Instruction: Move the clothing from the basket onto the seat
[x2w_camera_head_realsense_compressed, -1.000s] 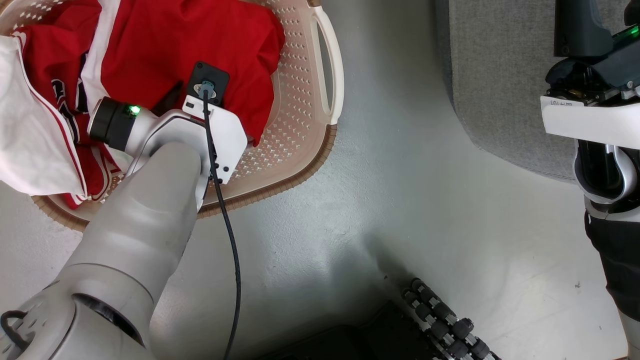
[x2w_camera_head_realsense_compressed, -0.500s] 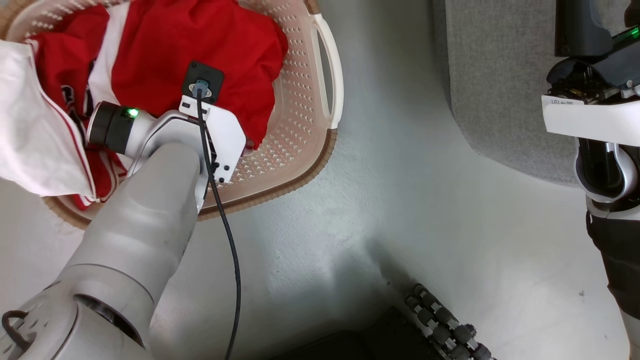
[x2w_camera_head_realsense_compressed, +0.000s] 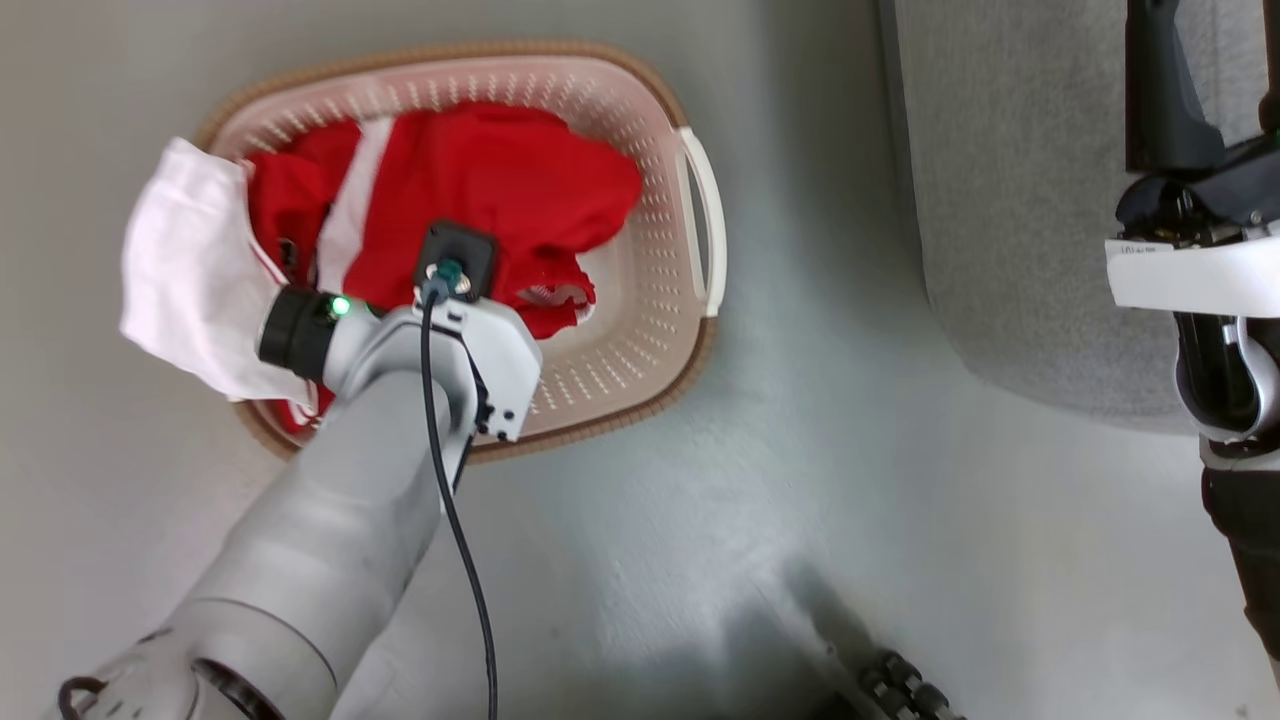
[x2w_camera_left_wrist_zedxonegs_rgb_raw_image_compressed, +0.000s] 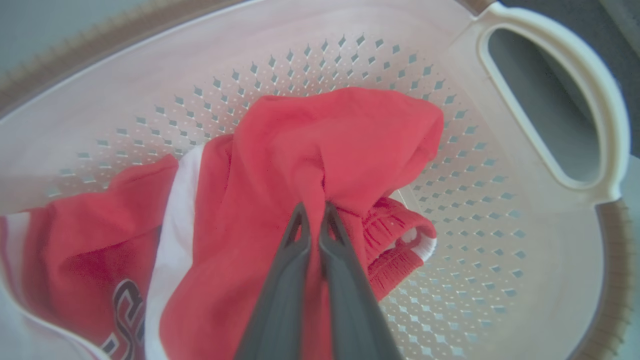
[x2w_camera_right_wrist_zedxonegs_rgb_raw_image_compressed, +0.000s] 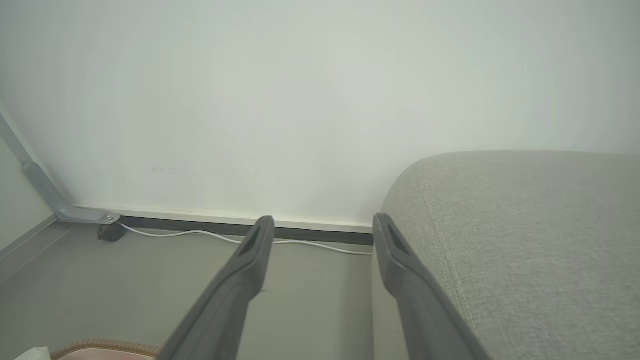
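The basket stands on the floor with the clothing in it. In the left wrist view my left gripper is shut on a raised fold of the plain red garment. The jersey with dark lettering lies beside it, and its white part hangs over the basket's left rim. In the head view my left wrist covers the fingers. The grey seat is at the right. My right gripper is open and holds nothing, next to the seat's corner.
The basket's white handle faces the seat across a strip of grey floor. A white wall, a skirting board with a cable and a grey metal leg lie beyond. My base's rollers show at the bottom.
My left gripper has shut on the plain red garment, which now bunches up toward it. The head camera has moved, so the whole basket now shows. The right gripper stays open.
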